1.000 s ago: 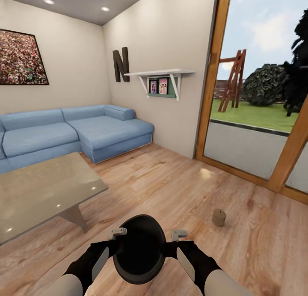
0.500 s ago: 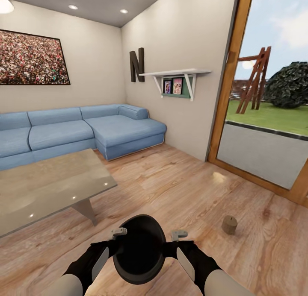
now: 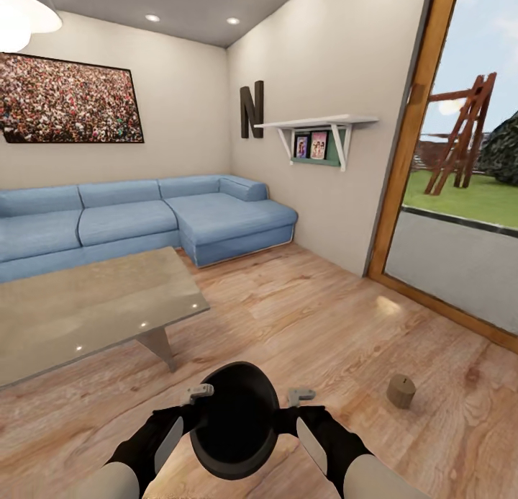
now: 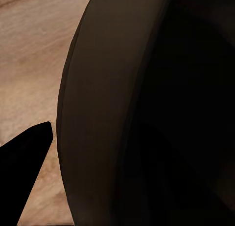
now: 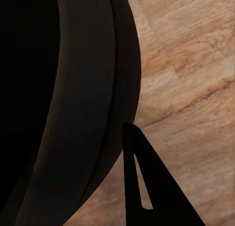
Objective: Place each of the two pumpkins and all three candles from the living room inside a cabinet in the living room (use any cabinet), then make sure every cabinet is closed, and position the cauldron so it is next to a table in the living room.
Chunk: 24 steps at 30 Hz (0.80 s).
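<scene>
Both grippers, left gripper (image 3: 203, 405) and right gripper (image 3: 288, 407), clamp the black cauldron (image 3: 235, 420) from either side, forearms angled inward above the wood floor (image 3: 316, 326). Wrist views add only one dark fingertip (image 4: 22, 160) beside the cauldron. A small candle (image 3: 401, 391) stands to its right, the glass coffee table (image 3: 86, 308) left.

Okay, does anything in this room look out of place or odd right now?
One thing: a small tan candle stands alone on the bare wood floor near the glass door, away from any furniture. The black cauldron is held up between both grippers. Otherwise the sofa and table look orderly.
</scene>
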Available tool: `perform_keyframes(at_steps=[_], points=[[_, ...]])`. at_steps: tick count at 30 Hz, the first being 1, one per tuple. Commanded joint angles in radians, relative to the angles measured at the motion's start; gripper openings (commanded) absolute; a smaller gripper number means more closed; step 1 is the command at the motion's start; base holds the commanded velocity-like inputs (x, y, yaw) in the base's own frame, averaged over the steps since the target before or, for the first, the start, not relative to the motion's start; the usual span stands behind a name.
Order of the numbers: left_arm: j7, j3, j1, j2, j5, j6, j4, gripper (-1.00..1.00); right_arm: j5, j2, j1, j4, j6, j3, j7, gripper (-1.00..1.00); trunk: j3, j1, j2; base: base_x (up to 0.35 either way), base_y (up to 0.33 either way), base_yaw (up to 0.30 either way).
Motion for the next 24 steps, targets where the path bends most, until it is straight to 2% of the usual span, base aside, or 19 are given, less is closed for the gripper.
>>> perform_keyframes(at_steps=[1, 9, 24], points=[[0.002, 0.001, -0.001, 0.001, 0.013, 0.005, -0.005, -1.0, -0.001, 0.0, 0.0, 0.0, 0.004, 0.003, -0.006, -1.0, -0.001, 0.0, -0.001, 0.0, -0.085, 0.275], [0.002, 0.001, -0.001, 0.001, 0.013, 0.005, -0.005, -1.0, -0.001, 0.0, 0.0, 0.0, 0.004, 0.004, -0.006, -1.0, -0.001, 0.0, -0.001, 0.016, -0.016, 0.275], [0.002, 0.001, -0.001, 0.001, 0.013, 0.005, -0.005, -1.0, -0.001, 0.0, 0.0, 0.0, 0.004, 0.004, -0.006, -1.0, -0.001, 0.0, -0.001, 0.163, 0.0, 0.275]])
